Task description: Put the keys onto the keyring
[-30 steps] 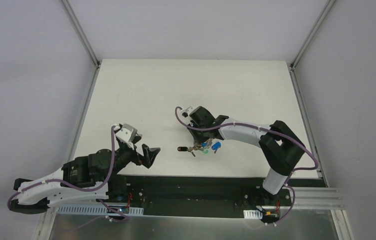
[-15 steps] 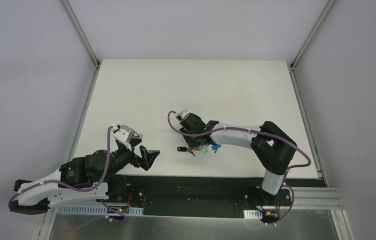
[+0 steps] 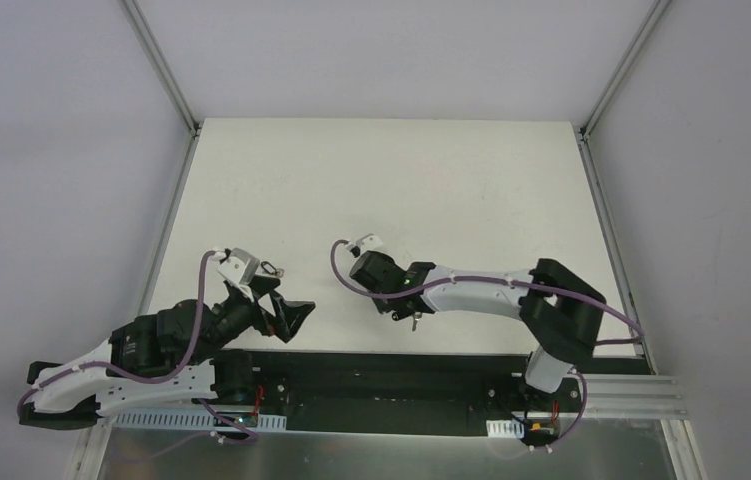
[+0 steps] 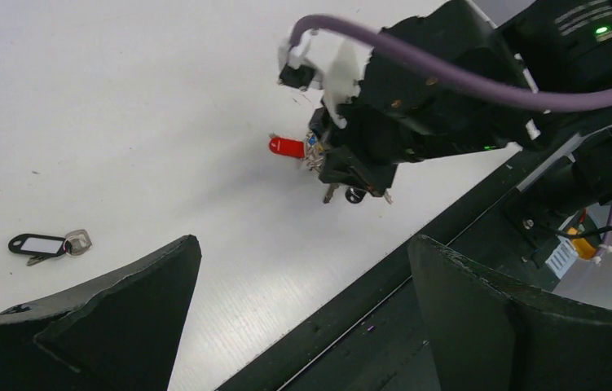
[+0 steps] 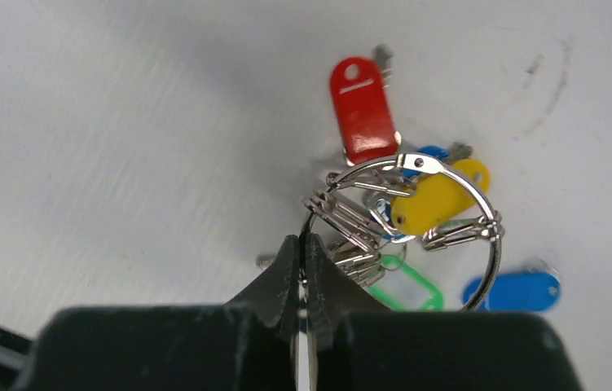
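My right gripper [image 5: 301, 240] is shut on the wire of the silver keyring [image 5: 490, 244]. The ring carries a bunch of silver clips with a red tag [image 5: 362, 110], a yellow tag [image 5: 441, 195] and a green tag [image 5: 404, 289]. A blue-headed key [image 5: 514, 291] lies at the ring's lower right; I cannot tell if it is on the ring. The black-headed key [image 4: 46, 244] lies alone on the table, seen in the top view [image 3: 269, 268] beside my left wrist. My left gripper [image 4: 304, 240] is open and empty above the table's near edge.
The white table [image 3: 381, 180] ends at a black rail [image 3: 391, 365] along the near edge, just in front of the key bunch. In the left wrist view the right arm [image 4: 449, 90] hangs over the bunch, with the red tag [image 4: 286, 147] sticking out.
My right gripper has moved left and toward the near edge with the keyring; the bunch is now mostly hidden under it from above. My left arm has drawn back slightly left.
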